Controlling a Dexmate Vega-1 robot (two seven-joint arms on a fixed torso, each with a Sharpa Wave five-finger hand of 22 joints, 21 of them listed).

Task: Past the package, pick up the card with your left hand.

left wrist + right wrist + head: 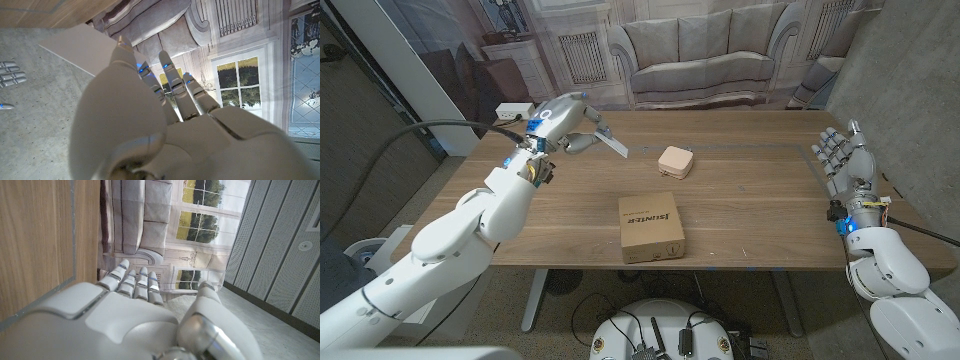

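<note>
A printed backdrop of a sofa and panelled walls hangs behind the wooden bench [740, 215]. From the head view, the left arm reaches up and forward along the bench's left side, its left hand [563, 117] raised above the far left part of the bench and pinching the pale card [611, 144], which juts out toward the middle; the brown package [650, 227] lies nearer the robot at centre, and a small beige case [676, 161] sits beyond it. The right hand [844, 157] stands at the bench's right edge, fingers straight and apart, holding nothing. In the left wrist view, the left hand's fingers [172, 80] extend beside the card [82, 50]. In the right wrist view, the right hand [125, 315] shows straight fingers beside the bench edge.
</note>
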